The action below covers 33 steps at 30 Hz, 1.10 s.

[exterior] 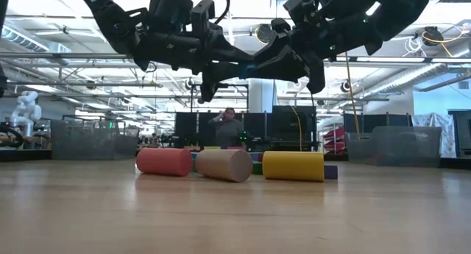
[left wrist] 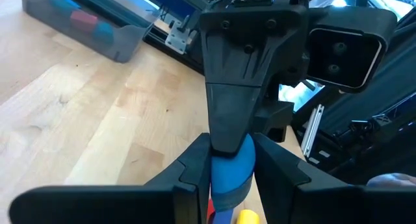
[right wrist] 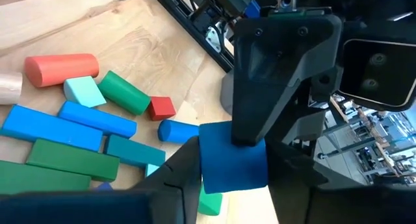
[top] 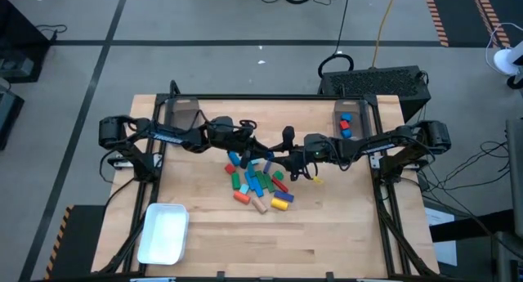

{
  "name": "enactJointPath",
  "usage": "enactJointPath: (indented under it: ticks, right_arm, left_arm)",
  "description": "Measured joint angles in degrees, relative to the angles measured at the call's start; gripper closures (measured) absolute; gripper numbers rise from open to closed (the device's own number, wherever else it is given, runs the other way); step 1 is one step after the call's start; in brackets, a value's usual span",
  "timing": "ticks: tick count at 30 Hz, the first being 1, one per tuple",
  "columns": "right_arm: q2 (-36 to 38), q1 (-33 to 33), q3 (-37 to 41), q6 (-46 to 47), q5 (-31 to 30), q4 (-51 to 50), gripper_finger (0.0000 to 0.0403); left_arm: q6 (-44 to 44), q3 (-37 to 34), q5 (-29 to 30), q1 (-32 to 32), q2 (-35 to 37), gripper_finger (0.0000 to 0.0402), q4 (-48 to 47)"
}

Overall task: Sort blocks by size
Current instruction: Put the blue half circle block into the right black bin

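Above the middle of the table, my two grippers meet over one blue block [right wrist: 231, 165], which is also in the left wrist view [left wrist: 231, 175]. My left gripper [top: 274, 154] comes from the left and my right gripper [top: 289, 158] from the right. Both are shut on the block. In the high view the fingers hide it. Below them, a pile of blocks [top: 257, 184] lies flat on the wood: blue and green bars, a red cube and red [exterior: 163, 161], tan [exterior: 224, 165] and yellow [exterior: 293, 166] cylinders. My left gripper pinches the blue block by two opposite sides [left wrist: 218, 182] between its two fingers. The fingers come nearly level from the table's left. The block is lifted clear above the pile. My right gripper pinches the same block by two other opposite sides [right wrist: 211, 169]. It comes from the table's right, slanting slightly down. One finger of my left gripper [right wrist: 273, 87] lies over the block's top face.
A clear bin [top: 346, 123] at the far right holds red and blue blocks. A second clear bin [top: 181, 114] stands at the far left. A white tray [top: 163, 233] sits at the near left. Bare wood lies along the near edge.
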State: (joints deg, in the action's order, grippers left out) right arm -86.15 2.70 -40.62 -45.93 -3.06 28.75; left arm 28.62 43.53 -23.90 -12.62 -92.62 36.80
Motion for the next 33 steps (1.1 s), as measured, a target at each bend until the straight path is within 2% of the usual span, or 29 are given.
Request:
enactJointPath:
  ticks: [3, 7, 11, 15, 20, 26, 33]
  right_arm:
    - [0.09, -0.02, 0.0, 1.32, -0.49, -0.05, 0.0286]
    - [1.31, -0.17, -0.08, 3.11, -5.63, -1.71, 0.0286]
    - [5.28, -0.09, -0.05, 4.3, -10.1, -10.49, 0.0286]
    - [11.12, 1.14, 0.11, 9.59, -15.06, -21.27, 0.0285]
    - [19.08, 6.03, 0.07, 19.56, -17.23, -37.9, 0.0285]
    - [27.39, 13.06, 0.02, 29.29, -17.01, -51.14, 0.0284]
    - [29.84, 22.27, 0.02, 40.14, -17.49, -61.39, 0.0283]
  left_arm:
    - [-0.79, 0.0, -0.06, 0.0, 0.0, 0.0284, 0.39]
    - [-4.83, 0.0, -0.77, -0.9, 1.12, 0.0248, 0.5]
    - [-8.36, 0.0, -1.95, -2.78, 3.78, 0.0226, -3.51]
    - [-12.45, 0.17, -1.83, -3.89, 6.0, 0.0221, -8.86]
    - [-17.28, 0.11, 1.04, -3.77, 6.56, 0.0219, -12.86]
    - [-19.59, 0.09, 5.67, -3.7, 5.71, 0.0219, -16.37]
    - [-21.94, 0.07, 14.87, -3.76, 5.7, 0.0219, -22.38]
